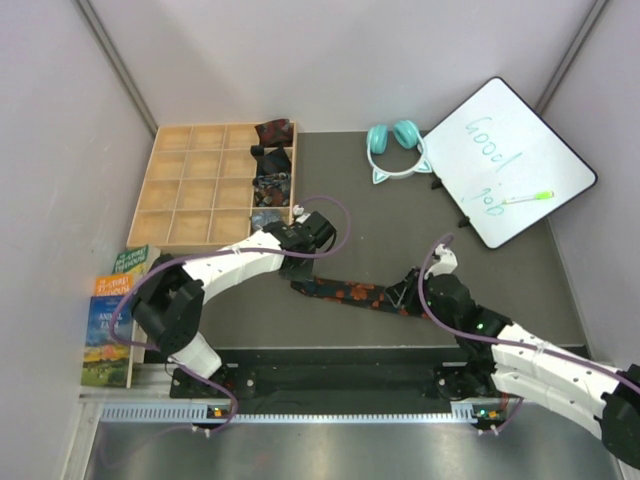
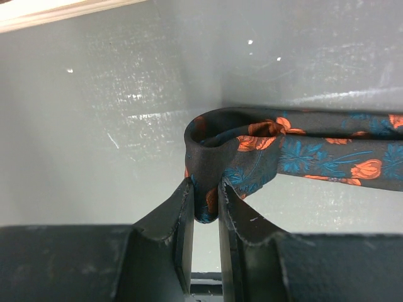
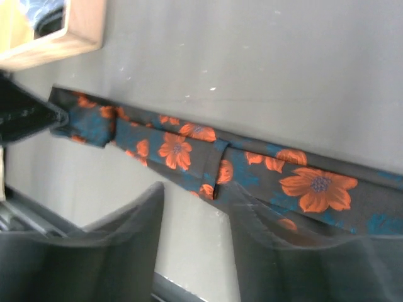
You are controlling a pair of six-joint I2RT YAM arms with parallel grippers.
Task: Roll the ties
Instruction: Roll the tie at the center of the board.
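A black tie (image 1: 350, 293) with orange flowers and blue leaves lies stretched out on the dark mat between the two arms. My left gripper (image 1: 297, 272) is at the tie's left end. In the left wrist view the gripper (image 2: 204, 187) is shut on that end, and the tie (image 2: 315, 154) curls into a small loop above the fingers and runs off to the right. My right gripper (image 1: 405, 296) is at the tie's right part. In the right wrist view the gripper (image 3: 196, 189) stands open, with bare mat in the gap, and the tie (image 3: 176, 148) lies just beyond the fingertips.
A wooden compartment tray (image 1: 200, 185) stands at the back left, with rolled ties (image 1: 273, 160) in its right column. Teal cat-ear headphones (image 1: 395, 145) and a whiteboard (image 1: 510, 160) with a marker (image 1: 527, 198) lie at the back right. Books (image 1: 120, 315) are stacked at the left.
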